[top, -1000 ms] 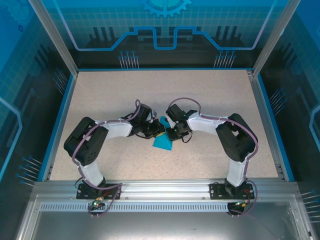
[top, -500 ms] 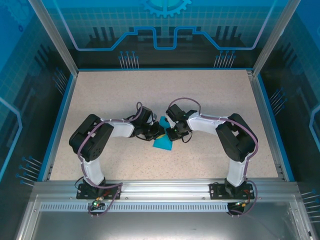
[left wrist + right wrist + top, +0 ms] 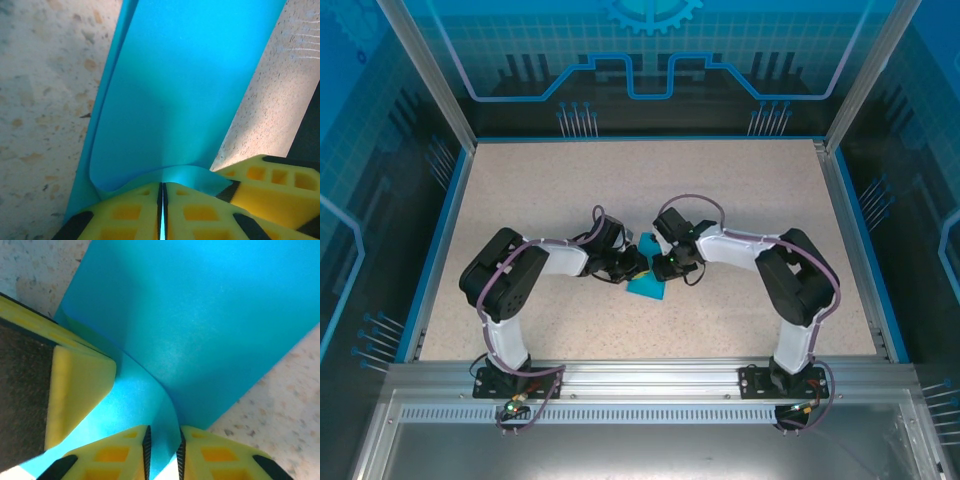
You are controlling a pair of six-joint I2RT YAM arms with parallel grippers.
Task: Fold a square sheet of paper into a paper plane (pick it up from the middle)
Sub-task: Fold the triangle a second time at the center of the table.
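My left jaws are clenched on an edge of the square sheet of paper [image 3: 190, 90]. My right jaws stand slightly parted around a curled fold, not pinching it. The sheet lies partly folded at mid-bench [image 3: 520, 190]. For a clean crease, I judge, one edge stays anchored while the fold is pressed flat. The paper bears no writing or brand.

No writing for you to read here.
You will find no legible letters, numbers or brand marks in any of the views. The one sign is a light-blue gear emblem [image 3: 652, 12] at 12 o'clock on the back wall panel [image 3: 520, 60], cut off by the top edge. Circuit-style lines [image 3: 650, 75] are drawn just beneath it.
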